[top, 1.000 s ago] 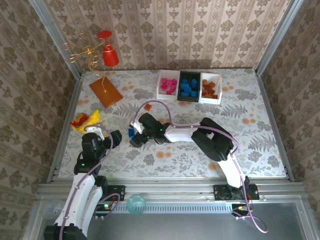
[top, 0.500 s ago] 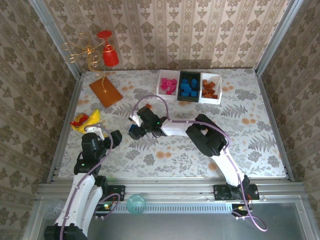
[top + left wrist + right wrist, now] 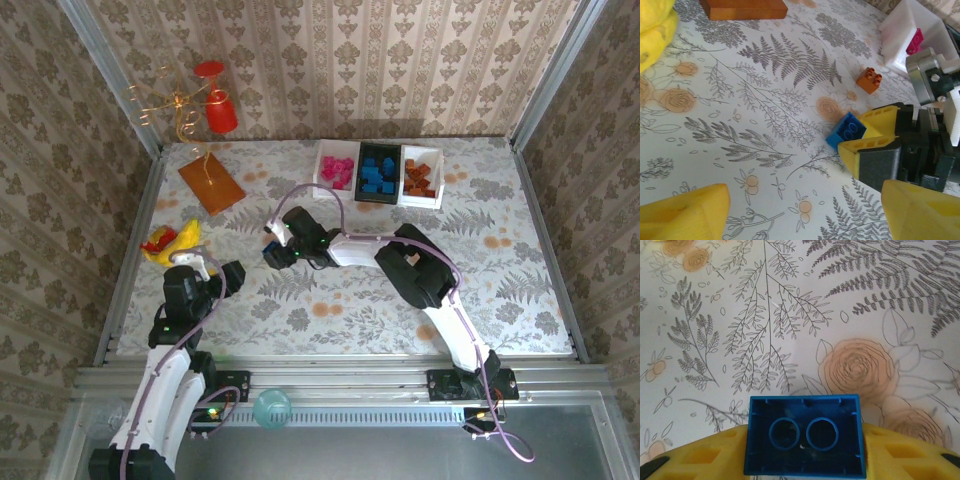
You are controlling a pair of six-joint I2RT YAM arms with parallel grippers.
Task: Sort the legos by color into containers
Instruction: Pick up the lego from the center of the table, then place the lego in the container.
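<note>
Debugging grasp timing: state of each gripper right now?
Left gripper: open, holding nothing.
Right gripper: closing on the blue brick.

A blue rectangular plastic brick sits left of centre in the overhead view, tipped up with its hollow underside and two round tubes facing the right wrist camera, between the yellow fingertips of the right gripper. A small brown-orange plastic brick lies loose, studs up, just beyond it. At top centre three shallow trays stand side by side: a white tray holding pink bricks, a black tray holding blue bricks, and a second white tray holding brown-orange bricks.
</note>
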